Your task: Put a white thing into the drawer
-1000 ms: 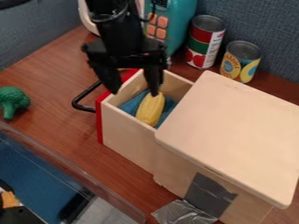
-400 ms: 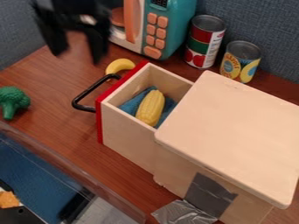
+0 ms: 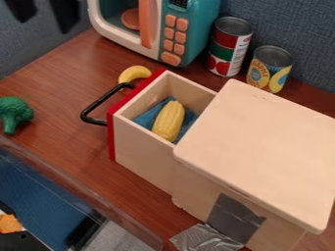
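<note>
At the upper left corner of the camera view is my gripper, cut by the top edge, its two fingers apart with nothing between them. The wooden drawer, with a red front and a black handle, is pulled out of its wooden cabinet. Inside the drawer a yellow corn cob lies on a blue cloth. I see no white thing in the drawer; its far end is partly hidden under the cabinet top.
A banana lies behind the drawer handle, and broccoli stands at the left. A toy microwave and two cans line the back. A clear-walled bin is at lower left.
My gripper has moved up and left, from above the drawer to the upper left corner. The banana and microwave front have come into view. The corn and drawer have not moved.
</note>
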You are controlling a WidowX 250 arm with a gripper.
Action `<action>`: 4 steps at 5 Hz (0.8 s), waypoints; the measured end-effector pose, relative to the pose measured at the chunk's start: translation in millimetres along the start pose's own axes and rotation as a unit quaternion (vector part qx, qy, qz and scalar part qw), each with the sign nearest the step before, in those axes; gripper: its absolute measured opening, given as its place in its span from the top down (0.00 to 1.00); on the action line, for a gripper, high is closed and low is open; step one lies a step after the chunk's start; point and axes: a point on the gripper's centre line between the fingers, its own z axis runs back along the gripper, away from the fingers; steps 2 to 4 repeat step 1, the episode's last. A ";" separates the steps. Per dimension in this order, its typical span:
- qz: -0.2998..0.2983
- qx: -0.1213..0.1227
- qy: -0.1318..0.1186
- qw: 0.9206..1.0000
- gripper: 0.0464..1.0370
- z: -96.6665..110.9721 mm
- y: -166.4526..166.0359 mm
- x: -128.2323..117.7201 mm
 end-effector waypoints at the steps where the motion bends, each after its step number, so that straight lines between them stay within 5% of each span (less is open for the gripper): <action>1: -0.018 -0.038 0.004 0.999 0.04 -13.3 13.6 -0.6; 4: -0.018 -0.038 0.004 0.999 0.04 -13.3 13.6 -0.6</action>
